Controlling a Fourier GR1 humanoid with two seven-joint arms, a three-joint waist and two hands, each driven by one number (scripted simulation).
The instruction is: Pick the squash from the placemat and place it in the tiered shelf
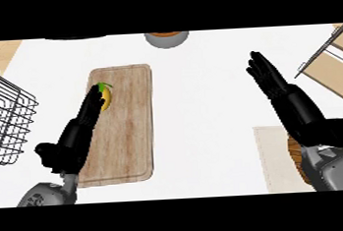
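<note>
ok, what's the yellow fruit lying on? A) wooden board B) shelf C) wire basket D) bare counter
A: the yellow fruit lies on the wooden board, with the left robot hand stretched over it, fingers straight.

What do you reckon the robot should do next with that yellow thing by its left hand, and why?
Probably leave the yellow fruit alone, as the squash to pick is on the placemat. The left hand's straight fingers already reach the yellow fruit on the wooden board but do not wrap it, so nothing is held yet. The right hand is open over the bare counter, away from it. The tiered shelf waits at the right.
</note>
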